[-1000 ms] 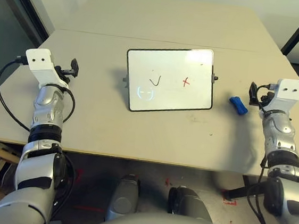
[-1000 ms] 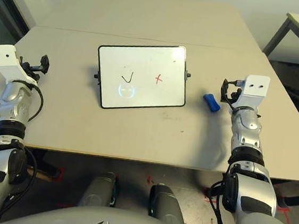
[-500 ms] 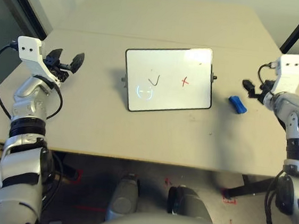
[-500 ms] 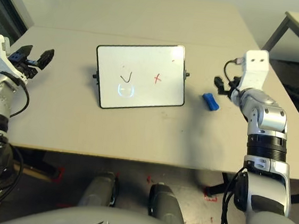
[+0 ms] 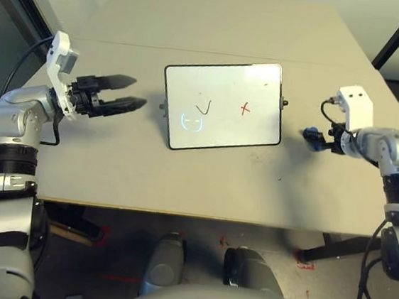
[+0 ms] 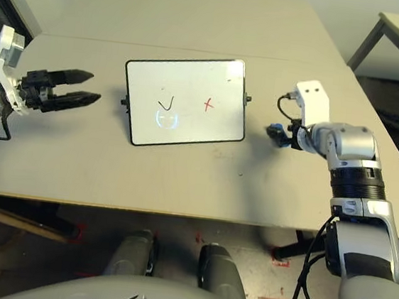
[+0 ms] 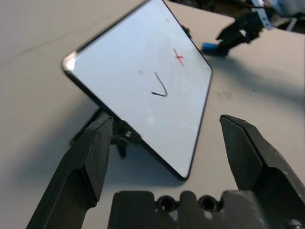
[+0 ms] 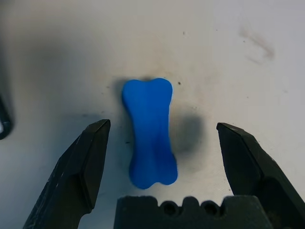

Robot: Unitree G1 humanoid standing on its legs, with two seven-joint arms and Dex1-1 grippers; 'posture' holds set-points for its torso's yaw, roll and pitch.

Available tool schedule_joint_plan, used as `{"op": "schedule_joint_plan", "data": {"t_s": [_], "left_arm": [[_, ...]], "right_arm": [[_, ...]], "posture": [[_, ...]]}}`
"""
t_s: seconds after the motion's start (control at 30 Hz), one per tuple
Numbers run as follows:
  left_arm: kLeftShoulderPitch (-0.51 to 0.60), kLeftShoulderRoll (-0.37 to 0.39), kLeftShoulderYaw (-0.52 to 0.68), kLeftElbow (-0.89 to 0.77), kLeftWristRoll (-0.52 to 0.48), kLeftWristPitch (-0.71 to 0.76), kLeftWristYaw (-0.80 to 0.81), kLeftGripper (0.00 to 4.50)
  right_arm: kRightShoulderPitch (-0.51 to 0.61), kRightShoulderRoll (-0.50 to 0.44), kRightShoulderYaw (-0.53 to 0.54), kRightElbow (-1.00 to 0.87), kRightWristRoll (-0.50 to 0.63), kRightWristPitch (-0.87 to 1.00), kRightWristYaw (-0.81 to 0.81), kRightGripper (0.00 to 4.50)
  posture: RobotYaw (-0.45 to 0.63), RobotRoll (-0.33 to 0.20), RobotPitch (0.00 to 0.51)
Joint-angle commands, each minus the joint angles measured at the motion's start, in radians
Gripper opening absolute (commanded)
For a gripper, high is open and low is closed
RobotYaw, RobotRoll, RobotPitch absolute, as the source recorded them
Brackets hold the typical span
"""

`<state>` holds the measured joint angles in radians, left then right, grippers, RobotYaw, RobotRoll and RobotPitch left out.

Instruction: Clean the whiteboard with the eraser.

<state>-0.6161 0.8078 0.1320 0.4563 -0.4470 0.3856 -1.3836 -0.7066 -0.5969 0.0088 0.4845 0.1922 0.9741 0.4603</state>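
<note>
Eraser between open fingers, not yet gripped

Left eye view: my right gripper partly hides the eraser, right of the whiteboard; contact is unclear.

Left wrist view: my left gripper gapes; driving at the raised board could shove it.

Right wrist view: closing off-centre might twist the eraser.

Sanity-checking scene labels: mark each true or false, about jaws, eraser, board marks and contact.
1. The right jaws are open over the eraser. True.
2. The left jaws are shut. False: they stand open.
3. The whiteboard is wiped clean. False: a black check mark and a red cross are on it.
4. The eraser is blue. True.
5. The left jaws grip the whiteboard's frame. False: they hold nothing.
</note>
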Motion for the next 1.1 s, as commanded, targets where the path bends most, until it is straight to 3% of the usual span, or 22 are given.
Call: {"op": "schedule_joint_plan", "data": {"t_s": [0.03,0.17,0.3,0.4,0.6,0.73,0.87,1.1], "left_arm": [[0.001,0.005,-0.02,-0.02,0.011,-0.002,-0.019,4.5],[-0.003,0.002,-0.021,-0.021,0.011,0.0,-0.021,4.5],[-0.011,0.003,-0.02,-0.014,0.013,-0.004,-0.02,4.5],[-0.016,0.003,-0.019,-0.007,0.015,-0.006,-0.02,4.5],[-0.028,-0.002,-0.022,0.011,0.019,-0.018,-0.021,4.5],[-0.04,-0.012,-0.025,0.024,0.021,-0.029,-0.02,4.5],[-0.047,-0.02,-0.029,0.032,0.023,-0.037,-0.018,4.5],[-0.046,-0.038,-0.024,0.031,0.021,-0.049,-0.004,4.5]], "right_arm": [[-0.024,0.023,-0.019,0.104,-0.011,-0.046,0.002,4.08],[-0.035,0.035,-0.046,0.173,0.002,-0.077,0.028,2.81],[-0.034,0.029,-0.035,0.178,-0.019,-0.109,0.046,1.16],[-0.004,-0.015,0.049,0.037,-0.051,-0.113,0.124,0.32],[0.007,-0.086,0.172,-0.298,-0.073,-0.055,0.232,0.32],[-0.019,-0.094,0.263,-0.419,-0.126,-0.067,0.241,0.32],[-0.047,-0.103,0.389,-0.469,-0.235,-0.143,0.245,0.32],[-0.089,-0.052,0.497,-0.452,-0.367,-0.242,0.239,0.32]], "posture": [[0.28,0.0,0.047],[0.28,0.0,0.047],[0.28,0.0,0.048],[0.28,0.0,0.05],[0.27,0.0,0.049],[0.26,0.0,0.046],[0.26,0.0,0.04],[0.27,0.0,0.034]]}}
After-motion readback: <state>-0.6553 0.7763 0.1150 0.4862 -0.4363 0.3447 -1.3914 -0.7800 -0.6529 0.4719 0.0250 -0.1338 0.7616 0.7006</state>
